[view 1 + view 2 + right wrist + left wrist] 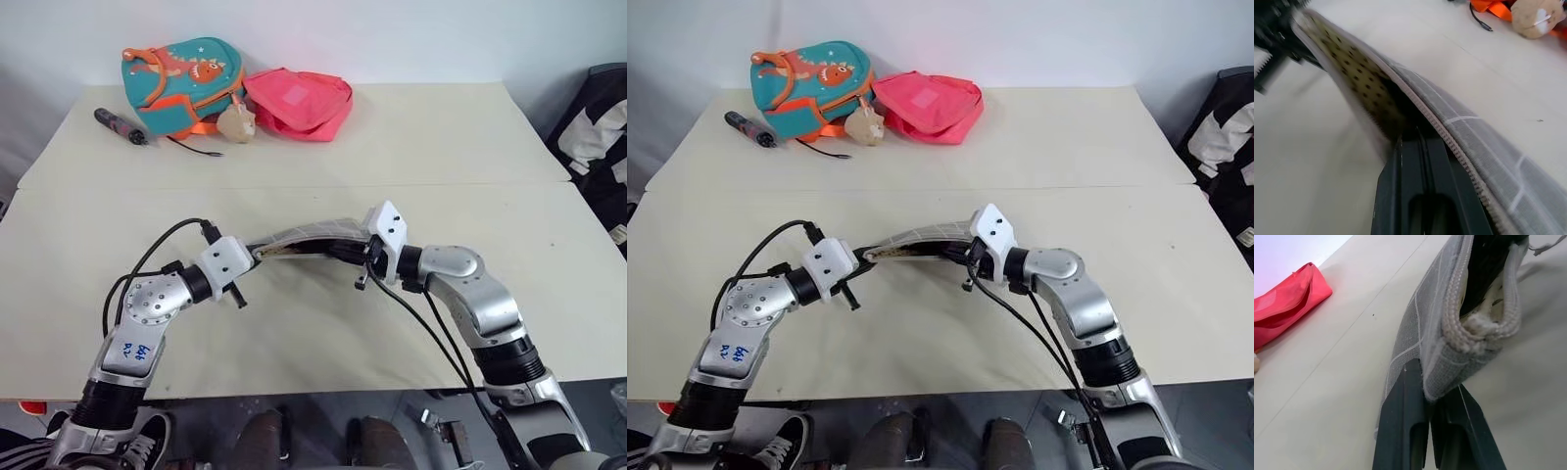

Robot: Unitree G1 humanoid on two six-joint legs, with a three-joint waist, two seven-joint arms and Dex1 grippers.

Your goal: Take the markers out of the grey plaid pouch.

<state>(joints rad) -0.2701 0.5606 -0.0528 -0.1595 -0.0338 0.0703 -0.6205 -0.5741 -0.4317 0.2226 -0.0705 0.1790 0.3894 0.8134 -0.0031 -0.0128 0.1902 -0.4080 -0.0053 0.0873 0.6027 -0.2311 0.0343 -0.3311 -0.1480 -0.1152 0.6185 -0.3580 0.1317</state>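
Note:
The grey plaid pouch hangs in an arch above the middle of the table, held up between my two grippers. My left gripper is shut on its left end; in the left wrist view the fingers pinch the fabric just under the zip's end. At the other end, my right gripper is shut, its tips pushed into the open mouth against the spotted lining and under the zip edge. The markers are hidden.
Along the table's far edge lie a teal dinosaur backpack, a small beige plush, a pink bag and a dark maroon-and-black stick. A black-and-white object stands off the table's right side.

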